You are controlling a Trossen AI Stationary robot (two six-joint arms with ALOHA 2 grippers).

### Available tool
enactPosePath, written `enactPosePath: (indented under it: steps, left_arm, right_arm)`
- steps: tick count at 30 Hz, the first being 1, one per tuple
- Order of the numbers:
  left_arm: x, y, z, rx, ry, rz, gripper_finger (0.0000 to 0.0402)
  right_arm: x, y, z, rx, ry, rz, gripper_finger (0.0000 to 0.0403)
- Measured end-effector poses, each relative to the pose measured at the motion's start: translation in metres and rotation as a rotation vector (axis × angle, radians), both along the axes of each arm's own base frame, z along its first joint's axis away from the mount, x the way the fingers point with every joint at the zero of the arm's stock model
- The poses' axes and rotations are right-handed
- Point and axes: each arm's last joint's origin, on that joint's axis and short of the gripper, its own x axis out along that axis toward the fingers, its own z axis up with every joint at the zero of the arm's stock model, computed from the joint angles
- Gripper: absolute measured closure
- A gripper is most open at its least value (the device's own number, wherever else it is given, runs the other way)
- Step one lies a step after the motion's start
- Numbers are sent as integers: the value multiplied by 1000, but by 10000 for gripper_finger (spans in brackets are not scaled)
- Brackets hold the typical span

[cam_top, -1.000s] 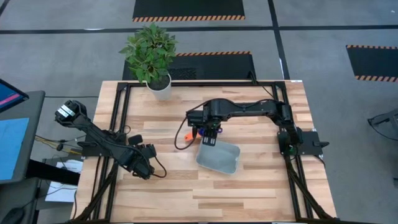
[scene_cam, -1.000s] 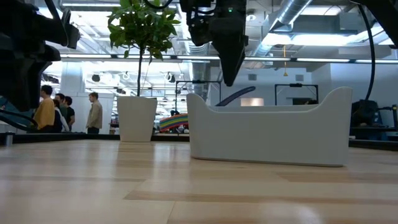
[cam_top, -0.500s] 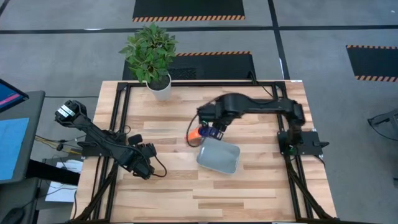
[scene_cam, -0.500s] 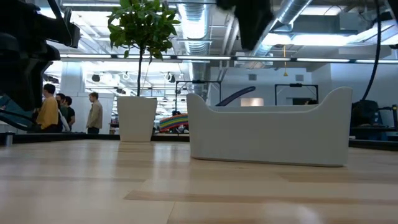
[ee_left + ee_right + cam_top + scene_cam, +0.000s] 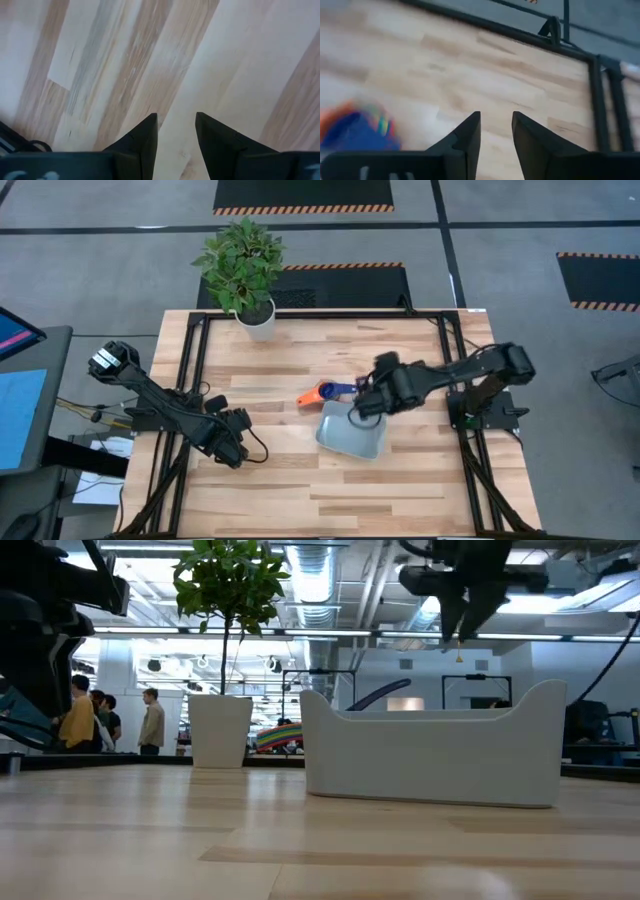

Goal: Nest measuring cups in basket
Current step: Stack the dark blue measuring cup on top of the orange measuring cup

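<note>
A: Item one, basket [image 5: 352,433]?
B: Centre of the counter [image 5: 300,480]. Cups [image 5: 325,392] nested as one stack, touching its rim at 11 o'clock, outside it.

A: Right claw [image 5: 358,408]?
B: Above the basket's 12 o'clock edge; fingers slightly parted, grasping nothing.

A: Left claw [image 5: 237,452]?
B: At 9 o'clock, well apart from the basket; parted, empty.

A: Plant pot [image 5: 256,320]?
B: Counter's 11 o'clock edge.

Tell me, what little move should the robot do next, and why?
Probably bring the right gripper back over the nested cups. They sit on the table just outside the basket, and that gripper holds nothing.
</note>
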Motion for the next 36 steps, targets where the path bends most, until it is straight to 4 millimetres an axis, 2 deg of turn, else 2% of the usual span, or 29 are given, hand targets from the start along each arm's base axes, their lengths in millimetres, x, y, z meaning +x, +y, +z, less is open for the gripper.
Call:
enactPosePath:
  steps: [2,4,7,9,11,15,18,30,36]
  left_arm:
    - [1,2,0,0,1,7,278]
    - [2,4,0,2,6,6,278]
    - [6,9,0,3,9,16,278]
    - [8,13,0,5,14,29,278]
    - [10,16,0,4,13,47,278]
    - [11,20,0,4,14,68,278]
    - [11,21,0,4,14,69,278]
    - [12,20,0,0,6,68,278]
    - [12,20,0,1,4,68,278]
  right_arm:
    - [-4,-17,7,-5,-105,-2,279]
    - [-6,-39,18,56,-160,98,286]
    - [3,-74,22,288,-342,411,294]
    - [12,-83,17,406,-508,582,299]
    - [20,-75,10,428,-558,627,305]
    - [25,-47,-7,439,-433,618,325]
    - [26,-37,-17,420,-351,599,340]
    - [19,-34,-23,433,-277,533,392]
    - [19,-30,-24,433,-273,541,384]
